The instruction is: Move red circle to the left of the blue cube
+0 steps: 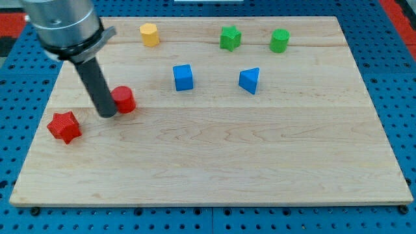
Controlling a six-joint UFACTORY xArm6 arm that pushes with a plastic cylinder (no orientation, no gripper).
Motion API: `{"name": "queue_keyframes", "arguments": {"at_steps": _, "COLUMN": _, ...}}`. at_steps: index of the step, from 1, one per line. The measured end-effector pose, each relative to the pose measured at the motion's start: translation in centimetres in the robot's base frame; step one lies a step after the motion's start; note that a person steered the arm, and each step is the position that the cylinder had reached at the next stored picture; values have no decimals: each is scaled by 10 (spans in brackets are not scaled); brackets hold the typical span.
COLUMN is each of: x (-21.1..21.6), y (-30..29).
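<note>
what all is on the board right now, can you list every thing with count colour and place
red cylinder block: one, red, view's left, touching the right side of my tip
red star-shaped block: one, red, near the view's left edge, below and left of the cylinder
blue cube block: one, blue, centre-left, upper half
blue wedge-shaped block: one, blue, right of the cube
yellow hexagonal block: one, yellow, view's top, left of centre
green star-shaped block: one, green, view's top
green cylinder block: one, green, view's top, right of the green star
wooden board: one, light wood, on blue pegboard
my tip: one dark rod, just left of the red cylinder
</note>
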State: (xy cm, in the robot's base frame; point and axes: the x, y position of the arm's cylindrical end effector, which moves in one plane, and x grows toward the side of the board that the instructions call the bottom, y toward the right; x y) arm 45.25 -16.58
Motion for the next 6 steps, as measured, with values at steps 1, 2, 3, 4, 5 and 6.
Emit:
{"name": "queue_keyframes", "arguments": {"at_steps": 1, "x": -2, "y": 11}}
{"name": "queue_keyframes", "arguments": {"at_steps": 2, "x": -1, "y": 11}}
{"name": "queue_keyframes", "arguments": {"at_steps": 3, "x": -15, "y": 18}}
{"name": "queue_keyframes", "arguments": {"at_steps": 4, "x": -22, "y": 32}}
{"name": "queue_keyframes", "arguments": {"at_steps": 5, "x": -10, "y": 45}}
{"name": "queue_keyframes", "arguments": {"at_steps": 6, "x": -21, "y": 48}}
